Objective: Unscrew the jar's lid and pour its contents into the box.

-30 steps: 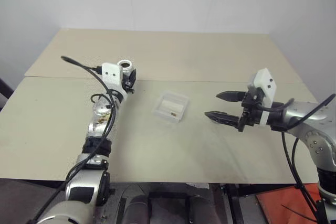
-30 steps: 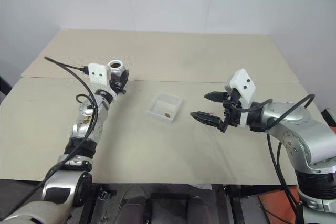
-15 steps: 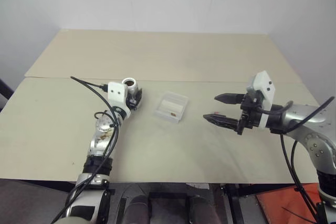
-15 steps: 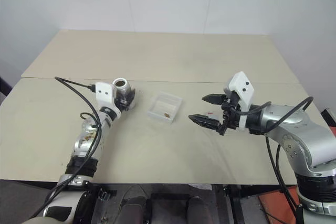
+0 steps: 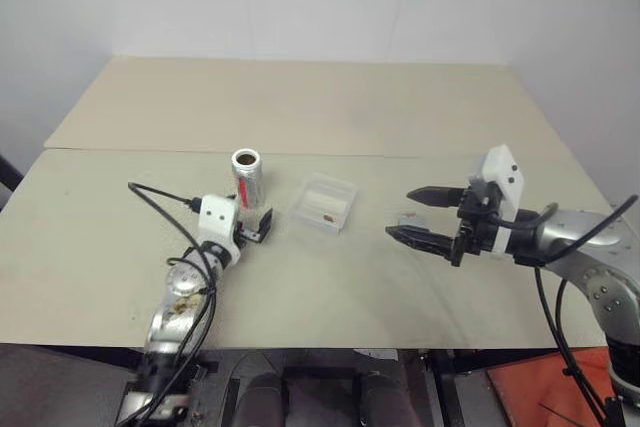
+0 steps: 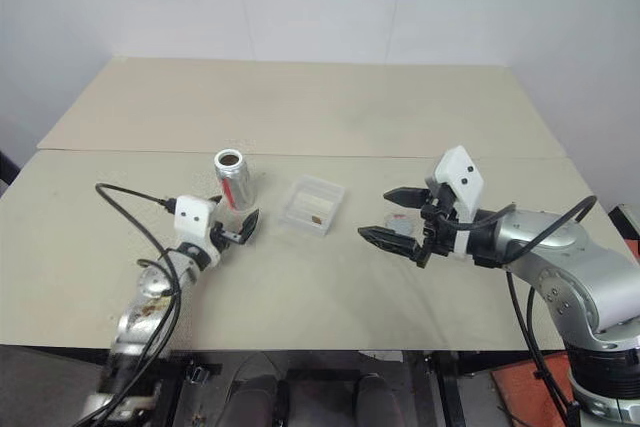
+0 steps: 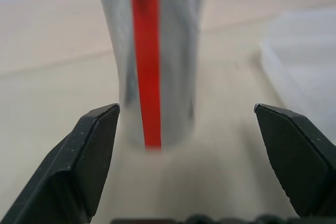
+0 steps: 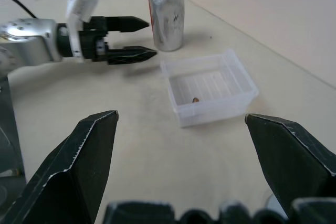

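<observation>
Beside the box (image 5: 325,205), the jar (image 5: 246,177) is standing uncapped and upright, just ahead of the wide-spread left end effector (image 5: 258,227). Right of the box, the right end effector (image 5: 422,216) is gaping wide, partly hiding a small grey thing, perhaps the lid (image 5: 409,219).

The jar (image 5: 246,176) is standing upright just ahead of my open left gripper (image 5: 262,225), blocking forward travel. The box (image 5: 325,204) is sitting between my grippers. Bare table (image 5: 300,97) is lying open beyond both.

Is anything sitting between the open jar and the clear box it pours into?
Nothing visible does. The jar stands upright on the table beside the box, with bare tabletop between them; the open left gripper sits nearer the robot, off that line.
</observation>
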